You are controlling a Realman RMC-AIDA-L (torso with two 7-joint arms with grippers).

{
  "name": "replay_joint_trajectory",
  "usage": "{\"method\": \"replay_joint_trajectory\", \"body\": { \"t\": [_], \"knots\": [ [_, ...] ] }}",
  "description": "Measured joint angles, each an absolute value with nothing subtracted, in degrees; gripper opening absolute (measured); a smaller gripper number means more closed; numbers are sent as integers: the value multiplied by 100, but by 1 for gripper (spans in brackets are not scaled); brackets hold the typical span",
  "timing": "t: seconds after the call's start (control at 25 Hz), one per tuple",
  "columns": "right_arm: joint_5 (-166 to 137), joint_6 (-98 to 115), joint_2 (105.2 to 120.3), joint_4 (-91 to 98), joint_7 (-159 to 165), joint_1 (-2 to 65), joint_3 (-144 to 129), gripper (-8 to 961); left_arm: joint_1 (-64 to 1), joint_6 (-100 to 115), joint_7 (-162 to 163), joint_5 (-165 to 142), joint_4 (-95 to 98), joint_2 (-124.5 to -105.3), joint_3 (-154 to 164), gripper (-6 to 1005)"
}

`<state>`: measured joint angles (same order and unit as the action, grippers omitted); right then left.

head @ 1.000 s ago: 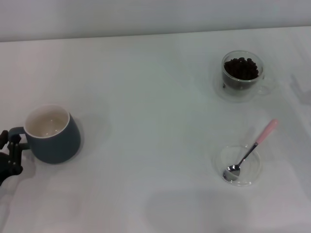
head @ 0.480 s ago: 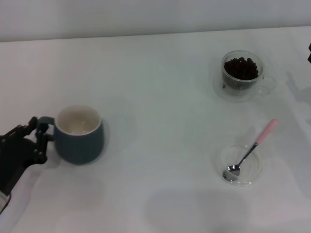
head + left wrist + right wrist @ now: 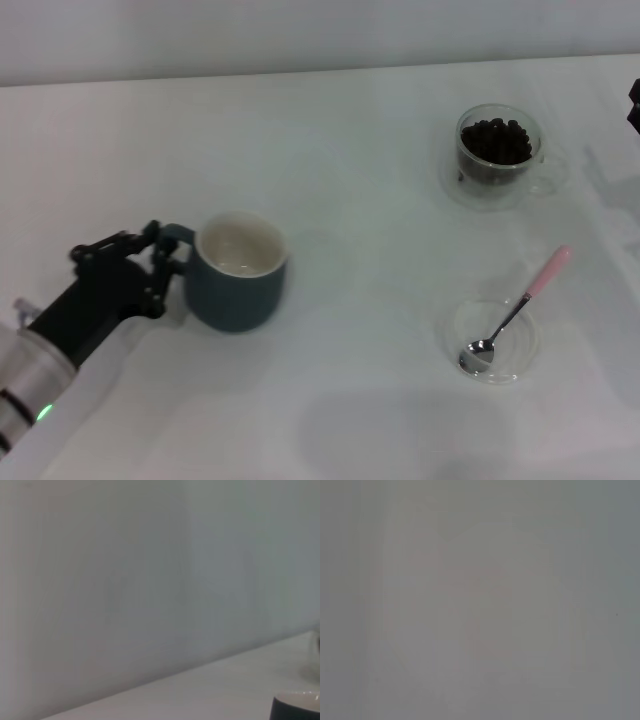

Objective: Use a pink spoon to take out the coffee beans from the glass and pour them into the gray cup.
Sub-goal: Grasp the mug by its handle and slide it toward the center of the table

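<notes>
The gray cup (image 3: 237,272) stands upright on the white table, left of centre, and its rim also shows in the left wrist view (image 3: 297,707). My left gripper (image 3: 165,262) is shut on the cup's handle from the left. The glass (image 3: 497,155) with the coffee beans (image 3: 496,140) stands at the far right. The pink spoon (image 3: 520,308) lies with its bowl in a shallow clear dish (image 3: 505,362) at the near right, handle pointing away. A dark bit of my right gripper (image 3: 635,103) shows at the right edge, beyond the glass.
The white table (image 3: 360,230) runs back to a pale wall. A wide stretch of bare table lies between the cup and the glass and dish. The right wrist view shows only a plain grey surface.
My left gripper has slid the gray cup to the right, from the table's left edge toward the middle. A bit of the right gripper has come into view at the right edge.
</notes>
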<state>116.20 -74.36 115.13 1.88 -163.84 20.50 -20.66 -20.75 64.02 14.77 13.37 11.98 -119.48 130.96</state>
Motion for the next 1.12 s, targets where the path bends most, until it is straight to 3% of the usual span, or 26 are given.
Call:
{"method": "replay_joint_trajectory", "body": {
  "t": [0.4, 0.8, 1.12],
  "knots": [
    [11621, -7445, 11520, 139, -16382, 2065, -2066, 780, -2635, 6057, 1482, 1327, 1244, -11960, 13795, 152],
    [11627, -7454, 11522, 84, -16382, 2052, -2065, 779, -2594, 5848, 1486, 1330, 1371, -11951, 13852, 124],
    [11628, -7434, 11521, 84, -16382, 2058, -2065, 779, -2527, 5844, 1468, 1359, 1366, -11953, 13847, 213]
  ]
}}
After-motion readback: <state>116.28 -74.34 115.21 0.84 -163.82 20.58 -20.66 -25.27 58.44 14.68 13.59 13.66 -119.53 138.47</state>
